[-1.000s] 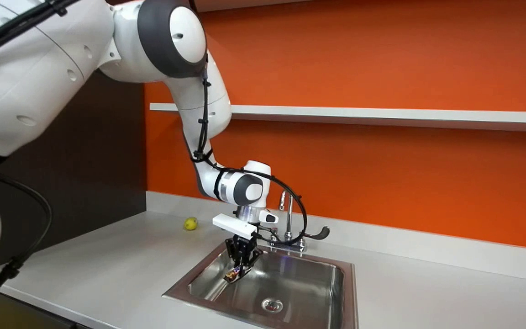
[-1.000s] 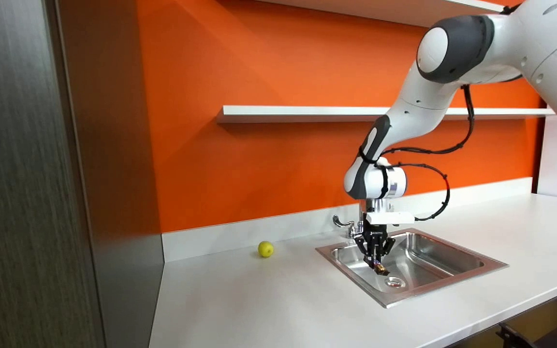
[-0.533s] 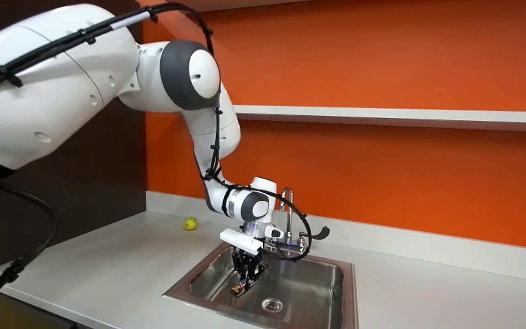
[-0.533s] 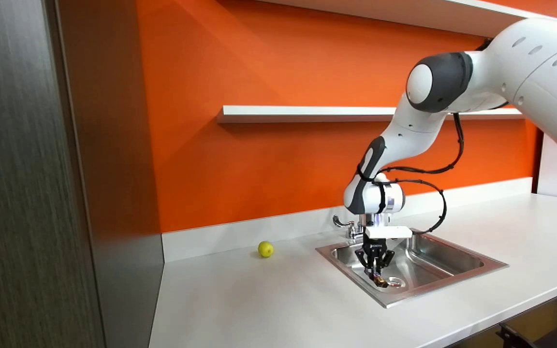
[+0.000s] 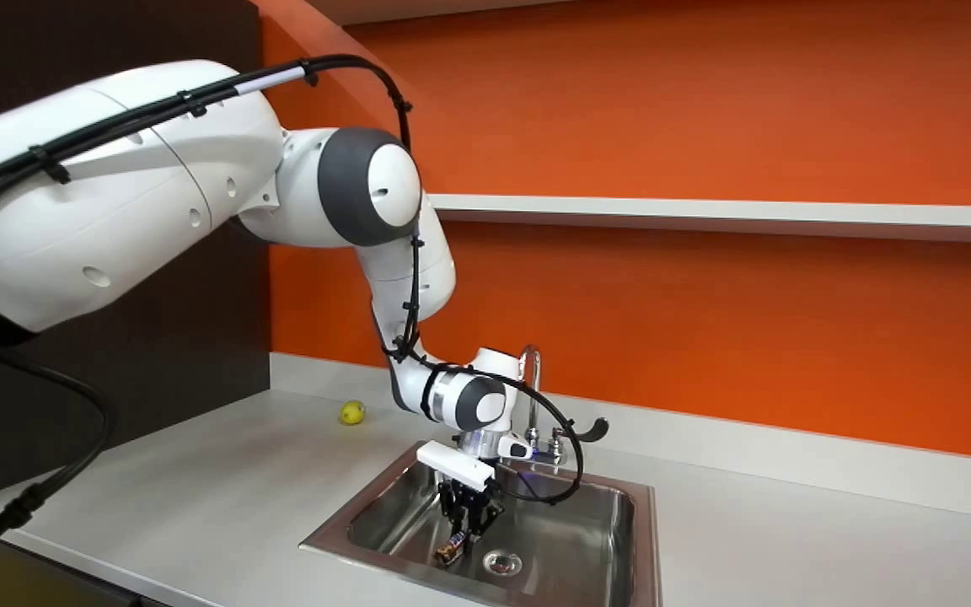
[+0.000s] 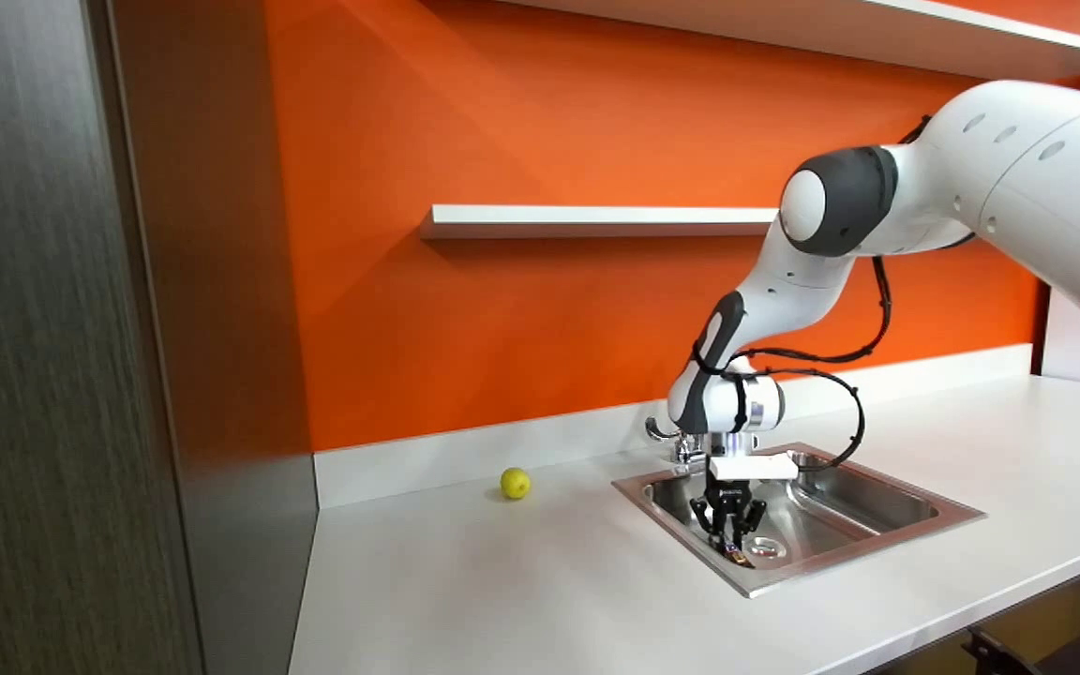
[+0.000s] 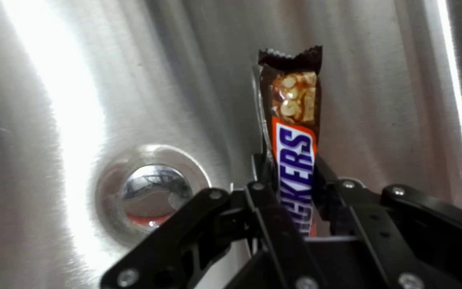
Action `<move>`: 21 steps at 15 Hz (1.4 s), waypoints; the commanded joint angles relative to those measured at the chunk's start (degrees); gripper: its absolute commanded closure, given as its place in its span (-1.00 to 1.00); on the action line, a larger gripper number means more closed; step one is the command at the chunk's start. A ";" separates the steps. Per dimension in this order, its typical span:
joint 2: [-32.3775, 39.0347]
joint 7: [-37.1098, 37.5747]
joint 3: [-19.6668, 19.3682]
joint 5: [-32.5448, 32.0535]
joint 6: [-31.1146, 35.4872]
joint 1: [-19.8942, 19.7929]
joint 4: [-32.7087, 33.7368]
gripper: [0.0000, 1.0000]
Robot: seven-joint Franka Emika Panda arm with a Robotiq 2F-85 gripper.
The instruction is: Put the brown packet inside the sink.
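Snickers bar (image 7: pixel 293 148) is being pinched across its width by the end effector (image 7: pixel 290 167), down inside the sink (image 5: pixel 646 539) and near the drain (image 5: pixel 502 563); whether the sink's bottom is being touched cannot be told. Release is probably being set up. If the jutting end were being driven downward by too deep a descent, it could be bent; if grip were being loosened too high, the bar could be bounced drainward.

Franka Emika Panda arm (image 5: pixel 300 190) bent at elbow (image 6: pixel 840 202) in both exterior views, forearm (image 6: pixel 798 286) slanting down, wrist (image 5: pixel 479 405) below. Robotiq gripper (image 7: pixel 293 170) pointing downward; fingers (image 7: pixel 264 198) clamped, narrow gap between them.
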 commanded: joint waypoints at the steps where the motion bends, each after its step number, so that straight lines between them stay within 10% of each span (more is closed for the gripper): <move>1: -0.38 0.42 0.60 0.75 -0.73 -1.07 0.85 -0.25; 6: -5.74 -0.09 0.87 0.97 0.59 -1.05 -4.75 -0.97; 21: -32.75 -0.12 0.49 -0.88 7.84 4.58 -37.79 -1.00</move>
